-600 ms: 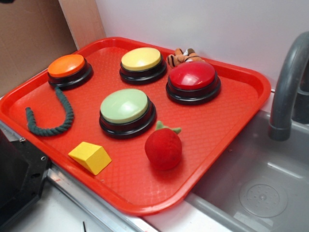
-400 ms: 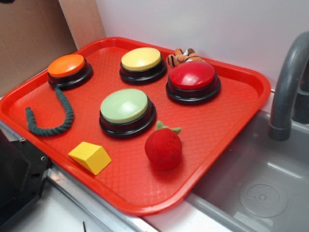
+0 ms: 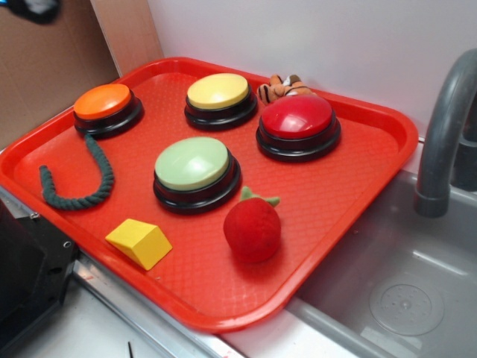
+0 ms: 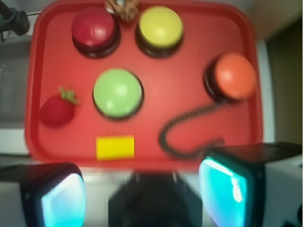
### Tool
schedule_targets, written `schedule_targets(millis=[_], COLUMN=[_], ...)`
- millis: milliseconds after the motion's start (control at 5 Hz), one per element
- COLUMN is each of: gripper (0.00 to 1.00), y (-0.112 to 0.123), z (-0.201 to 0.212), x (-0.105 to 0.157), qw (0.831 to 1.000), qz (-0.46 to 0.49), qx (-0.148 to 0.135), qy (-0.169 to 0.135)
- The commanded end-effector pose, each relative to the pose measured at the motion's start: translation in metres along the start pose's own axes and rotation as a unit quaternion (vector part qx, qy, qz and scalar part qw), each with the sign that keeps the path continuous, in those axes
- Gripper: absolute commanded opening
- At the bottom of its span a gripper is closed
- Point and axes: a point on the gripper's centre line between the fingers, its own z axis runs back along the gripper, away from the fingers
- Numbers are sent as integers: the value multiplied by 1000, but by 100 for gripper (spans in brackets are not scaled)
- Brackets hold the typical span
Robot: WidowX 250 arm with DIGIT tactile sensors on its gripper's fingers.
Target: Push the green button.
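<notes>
Blurring wrist view; pincer [image 4: 142,189] fingertips cropped, green button [image 3: 192,163] clear.

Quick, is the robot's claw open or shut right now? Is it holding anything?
Gripper: open and empty, fingers wide apart, not touching the pale green round button on the red plastic tray.

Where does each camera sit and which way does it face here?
Exterior: off the tray's front corner, looking down at an angle across the red tray toward the back wall, sink at right; of the robot only a dark blur at the top left corner.
Wrist: on the arm high above the tray's near edge, looking almost straight down; the gripper shows along the bottom, jaws wide apart.
Shared: the green button, yellow, orange and red buttons, strawberry, yellow block, rope.
</notes>
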Motion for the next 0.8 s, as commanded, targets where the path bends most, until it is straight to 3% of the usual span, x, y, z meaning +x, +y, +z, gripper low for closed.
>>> schedule_targets(millis=[0,200,600], gripper=[100,100,100], y=[4,2,-20], z=[-67,-107,-142], x=[37,49,53], qw=[998,994,986], qz=[-67,-111,-163], qx=[13,17,9], qy=[-10,9,21])
